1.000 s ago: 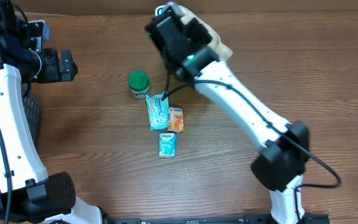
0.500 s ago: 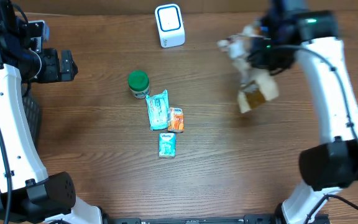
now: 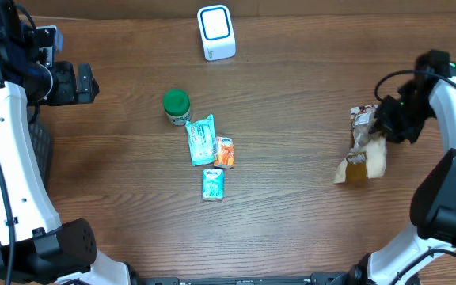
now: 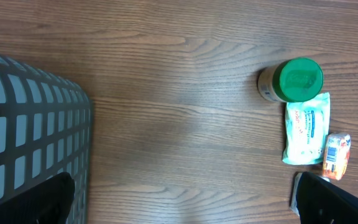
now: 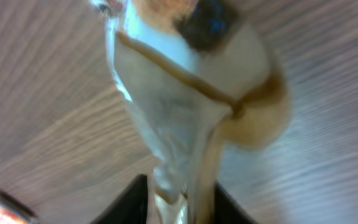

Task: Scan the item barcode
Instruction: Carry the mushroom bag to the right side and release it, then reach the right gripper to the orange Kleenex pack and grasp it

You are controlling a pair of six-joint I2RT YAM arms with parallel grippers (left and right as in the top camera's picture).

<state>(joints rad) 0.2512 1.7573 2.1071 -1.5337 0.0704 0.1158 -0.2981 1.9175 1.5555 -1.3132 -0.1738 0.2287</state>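
At the far left, the dark grid basket (image 4: 23,137) stood beside your left arm, with nothing visible through its grid. Your left gripper (image 4: 180,190) hovered above bare table (image 3: 117,198) with its jaws fully apart and nothing between them.

Near the table's centre lay four items in a loose cluster: a green-lidded jar (image 3: 176,107), a teal wipes pack (image 3: 201,140) just below it, a small orange packet (image 3: 224,152) touching the wipes pack's right edge, and a small teal packet (image 3: 213,184) nearest the front. Neither gripper was near them. The white barcode scanner (image 3: 215,32) stood at the rear edge, above and slightly to the right of the cluster.

At the far right, your right gripper (image 3: 386,123) was low over the table at a tan and white snack pouch (image 3: 362,158), well apart from the scanner. In the blurred wrist view the pouch's narrow end ran between the fingers (image 5: 129,202). I could not tell whether the jaws were pinching it or had let go.

Assessment: the pouch's position on the far side suggests it was being set aside, but nothing shown confirms a successful read. The four central items appear to remain to be scanned.
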